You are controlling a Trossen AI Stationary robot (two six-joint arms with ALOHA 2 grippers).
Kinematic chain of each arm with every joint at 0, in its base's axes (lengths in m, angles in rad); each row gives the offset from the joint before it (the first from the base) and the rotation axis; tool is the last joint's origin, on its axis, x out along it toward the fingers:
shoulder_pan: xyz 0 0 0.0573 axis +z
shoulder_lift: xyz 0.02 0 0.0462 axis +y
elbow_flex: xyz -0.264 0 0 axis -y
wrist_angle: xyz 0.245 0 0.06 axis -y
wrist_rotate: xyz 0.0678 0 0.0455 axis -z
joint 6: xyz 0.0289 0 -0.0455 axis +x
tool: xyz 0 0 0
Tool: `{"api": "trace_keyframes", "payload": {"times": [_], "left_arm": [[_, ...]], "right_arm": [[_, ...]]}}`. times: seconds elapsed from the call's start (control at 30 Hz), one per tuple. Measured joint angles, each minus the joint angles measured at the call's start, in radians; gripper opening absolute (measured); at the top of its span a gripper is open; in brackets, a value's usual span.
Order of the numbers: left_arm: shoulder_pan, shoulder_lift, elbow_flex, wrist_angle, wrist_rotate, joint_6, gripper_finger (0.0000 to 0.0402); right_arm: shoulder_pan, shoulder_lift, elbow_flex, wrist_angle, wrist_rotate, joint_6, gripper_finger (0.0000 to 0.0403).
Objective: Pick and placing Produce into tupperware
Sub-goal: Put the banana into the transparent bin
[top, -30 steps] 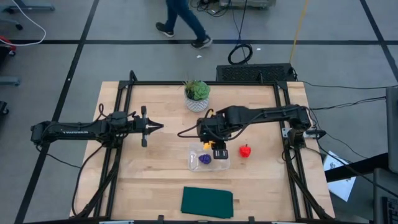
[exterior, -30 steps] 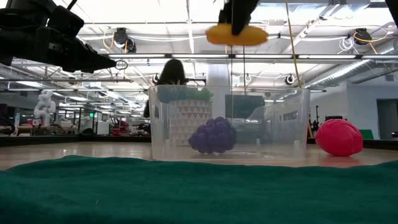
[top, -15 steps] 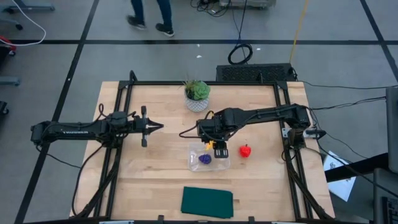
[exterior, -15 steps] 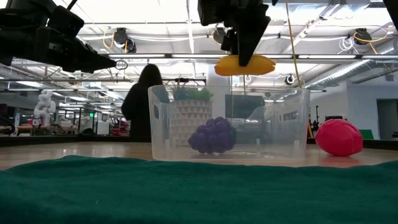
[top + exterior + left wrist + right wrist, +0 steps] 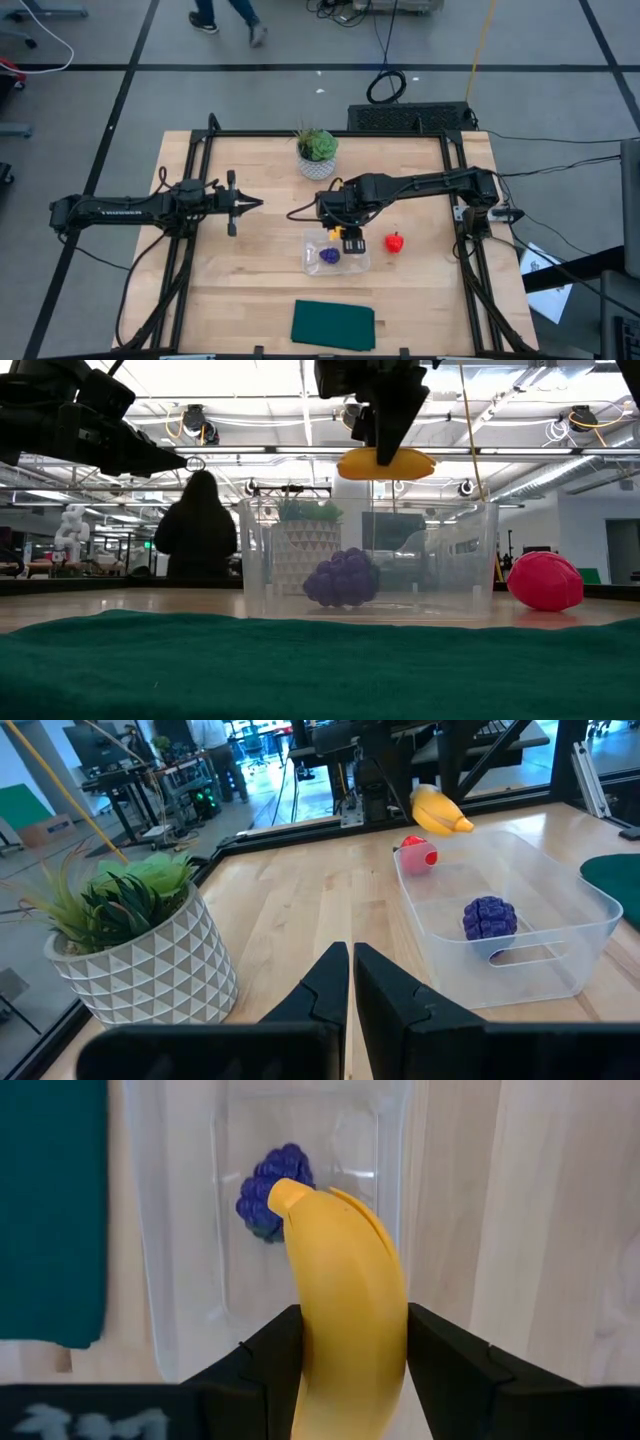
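Note:
The yellow banana (image 5: pixel 386 463) hangs level just above the clear tupperware (image 5: pixel 368 560), with my right gripper (image 5: pixel 350 1318) shut on it. The dark purple piece (image 5: pixel 329 256) lies on the tupperware's floor. The red fruit (image 5: pixel 396 242) rests on the table to the container's right. My left gripper (image 5: pixel 250 203) waits shut over the table's left part, its fingers level and touching nothing. My right gripper pinches the banana's middle (image 5: pixel 318 1348) between its two fingers (image 5: pixel 272 1362), one on each long side. The fingers point steeply down from above and lie across the banana. The banana hangs level below them, clear of the tupperware's rim (image 5: pixel 300 502).
A potted plant (image 5: pixel 318 150) stands at the table's far middle. A dark green cloth (image 5: pixel 333 324) lies near the front edge. A person (image 5: pixel 197 525) passes in the room beyond the table. Bare wood lies between my left gripper and the tupperware.
My right gripper has come down with the banana toward the tupperware, and is still moving just above its rim; the banana has stayed level in the hold. The person behind the table has walked toward the left.

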Motion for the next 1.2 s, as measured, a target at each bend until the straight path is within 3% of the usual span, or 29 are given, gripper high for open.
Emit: {"api": "trace_keyframes", "payload": {"times": [0.53,1.2], "left_arm": [[0.000,0.000,0.000,-0.003,0.000,-0.005,0.0026],[0.000,0.000,0.000,-0.024,-0.020,-0.007,0.0026]], "right_arm": [[0.000,-0.001,-0.005,0.037,0.000,-0.008,0.0155],[-0.029,-0.002,-0.182,0.202,-0.052,-0.018,0.0155]]}}
